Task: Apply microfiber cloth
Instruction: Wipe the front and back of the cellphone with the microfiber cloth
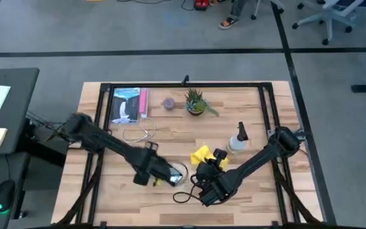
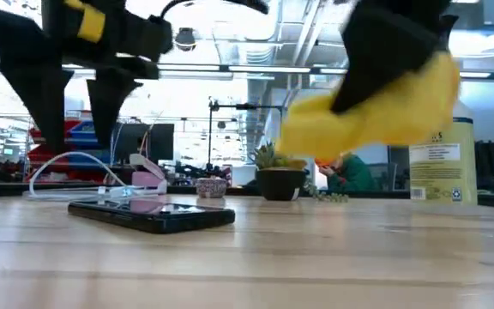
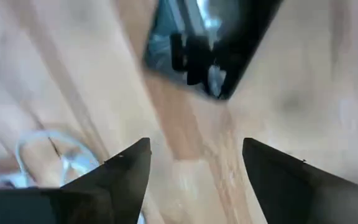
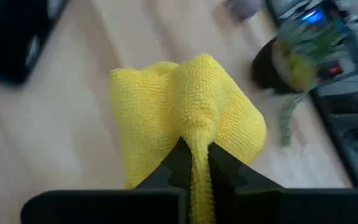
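Note:
The bright yellow microfiber cloth (image 4: 185,106) hangs bunched in the air, with my right gripper (image 4: 196,155) shut on it; the low view shows the cloth (image 2: 376,112) clear of the table. To its left, the black smartphone (image 2: 153,215) lies flat, screen up, on the wooden table (image 1: 253,191). My left gripper (image 3: 194,155) hovers open just above and beside the phone (image 3: 210,43), touching nothing. In the high view the left gripper (image 1: 157,173) is by the phone's left end, and the right gripper (image 1: 210,164) is by the cloth (image 1: 201,154). My right gripper pinches a gathered fold of the cloth (image 4: 197,140) between its two fingers. The cloth is bunched, several layers thick, and bulges out beyond the fingertips. It is lifted clear of the table and hangs slack.
A spray bottle (image 1: 237,141) stands just right of the cloth. A potted plant (image 1: 196,102), a small bowl (image 1: 168,103) and a book with a picture cover sit along the far edge. A white cable (image 1: 138,132) lies left of centre, and a dark cable (image 1: 182,194) near the front.

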### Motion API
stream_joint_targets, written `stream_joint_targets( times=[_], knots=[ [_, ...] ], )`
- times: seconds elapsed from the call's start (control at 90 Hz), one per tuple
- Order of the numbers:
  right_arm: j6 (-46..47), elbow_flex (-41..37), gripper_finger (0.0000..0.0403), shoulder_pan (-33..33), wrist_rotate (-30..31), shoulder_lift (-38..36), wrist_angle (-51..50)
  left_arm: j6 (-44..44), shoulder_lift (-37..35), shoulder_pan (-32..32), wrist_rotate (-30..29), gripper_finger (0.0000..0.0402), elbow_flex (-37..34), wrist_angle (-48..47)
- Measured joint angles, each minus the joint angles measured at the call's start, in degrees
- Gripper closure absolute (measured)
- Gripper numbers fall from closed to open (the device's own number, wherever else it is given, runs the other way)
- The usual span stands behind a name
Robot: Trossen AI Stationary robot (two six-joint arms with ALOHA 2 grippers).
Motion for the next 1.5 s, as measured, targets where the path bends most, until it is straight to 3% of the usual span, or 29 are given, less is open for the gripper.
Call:
stream_joint_targets(
  times=[0.2, 0.333, 0.411, 0.611, 0.922, 1.122, 1.344, 1.5],
  knots=[
    [-18.0, -4.1, 0.0393, -4.7, -15.9, 0.1, 10.7, -8.6, -19.6, 1.4, 0.1, 0.0169, -19.0, 19.2],
    [-26.5, -4.4, 0.0393, -6.1, -32.1, 0.0, 10.5, -12.9, -27.4, 0.0, 0.0, 0.0169, -27.5, 28.4],
    [-29.0, -4.4, 0.0388, -5.7, -37.3, 0.0, 9.8, -13.6, -29.9, -1.0, 0.0, 0.0169, -31.0, 33.2],
    [-29.7, -4.4, 0.0347, -3.6, -37.8, 0.0, 3.3, -13.5, -30.2, -2.5, -1.2, 0.0169, -35.8, 42.2],
    [-29.0, 2.3, 0.0223, -5.4, -42.4, -0.2, -0.3, -7.9, -27.4, -3.3, -3.8, 0.0169, -35.7, 47.9],
    [-28.6, 7.6, 0.0186, -6.4, -42.3, -0.3, 13.1, -3.8, -27.5, -1.3, -3.8, 0.0169, -35.6, 54.0],
    [-29.8, 6.2, 0.0180, -7.2, -40.3, 0.0, 33.6, -2.2, -27.5, 0.3, -3.1, 0.0169, -35.6, 54.5],
    [-30.1, 6.0, 0.0179, -8.4, -38.5, 0.0, 39.0, 0.6, -27.5, 0.3, -2.7, 0.0169, -35.6, 57.3]
  ],
)
